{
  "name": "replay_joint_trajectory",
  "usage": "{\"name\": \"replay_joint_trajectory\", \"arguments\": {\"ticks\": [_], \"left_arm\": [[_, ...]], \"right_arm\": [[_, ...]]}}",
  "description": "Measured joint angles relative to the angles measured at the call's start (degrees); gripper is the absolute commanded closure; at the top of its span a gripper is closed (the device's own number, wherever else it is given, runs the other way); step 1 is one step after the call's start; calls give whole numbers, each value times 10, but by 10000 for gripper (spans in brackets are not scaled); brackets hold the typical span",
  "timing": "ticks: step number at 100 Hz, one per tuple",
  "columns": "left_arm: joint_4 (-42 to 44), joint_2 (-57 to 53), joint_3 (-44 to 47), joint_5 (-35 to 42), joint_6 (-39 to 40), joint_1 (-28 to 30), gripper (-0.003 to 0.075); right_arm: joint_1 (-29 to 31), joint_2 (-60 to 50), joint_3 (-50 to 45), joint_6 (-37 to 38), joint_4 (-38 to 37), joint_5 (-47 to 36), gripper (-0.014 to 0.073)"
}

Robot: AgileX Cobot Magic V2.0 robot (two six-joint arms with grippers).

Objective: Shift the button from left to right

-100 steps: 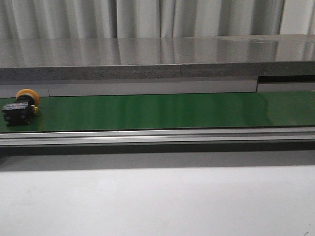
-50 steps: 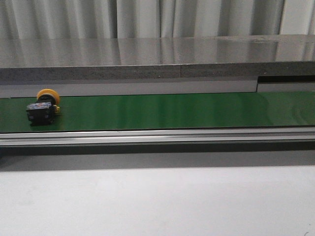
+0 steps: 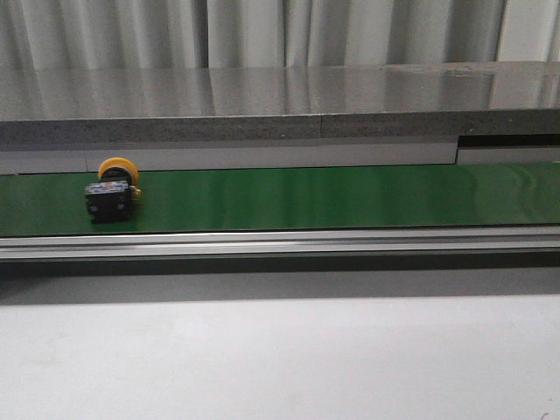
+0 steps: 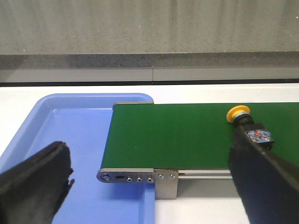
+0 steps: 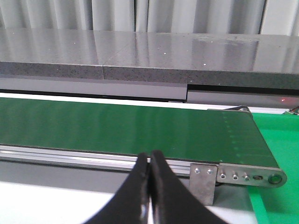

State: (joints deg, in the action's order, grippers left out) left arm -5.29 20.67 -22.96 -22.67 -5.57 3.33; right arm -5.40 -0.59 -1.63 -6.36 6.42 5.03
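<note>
The button (image 3: pixel 111 190) lies on its side on the green conveyor belt (image 3: pixel 332 197) near the belt's left end, yellow-orange cap toward the back, black body toward me. It also shows in the left wrist view (image 4: pixel 248 126), partly behind one finger (image 4: pixel 266 186). My left gripper (image 4: pixel 149 179) is wide open and empty, hovering in front of the belt's left end, apart from the button. My right gripper (image 5: pixel 149 161) is shut on nothing, in front of the belt's right end. Neither gripper shows in the front view.
A blue tray (image 4: pixel 70 135) sits under the belt's left end. A green tray (image 5: pixel 280 140) lies past the belt's right end. A metal rail (image 3: pixel 280 243) runs along the belt's front. A grey stone ledge (image 3: pixel 280 105) stands behind it.
The button has travelled to the right along the belt, from the far left edge of the front view to a little further in. No gripper touches it.
</note>
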Motion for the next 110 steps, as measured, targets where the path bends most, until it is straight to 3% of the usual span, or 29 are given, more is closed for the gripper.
{"name": "replay_joint_trajectory", "arguments": {"ticks": [8,19,55,110], "left_arm": [[0,0,0,1,0,0,86],[0,0,0,2,0,0,188],[-1,0,0,2,0,0,743],[-1,0,0,3,0,0,740]], "right_arm": [[0,0,0,0,0,0,662],[0,0,0,0,0,0,662],[0,0,0,0,0,0,662],[0,0,0,0,0,0,662]]}}
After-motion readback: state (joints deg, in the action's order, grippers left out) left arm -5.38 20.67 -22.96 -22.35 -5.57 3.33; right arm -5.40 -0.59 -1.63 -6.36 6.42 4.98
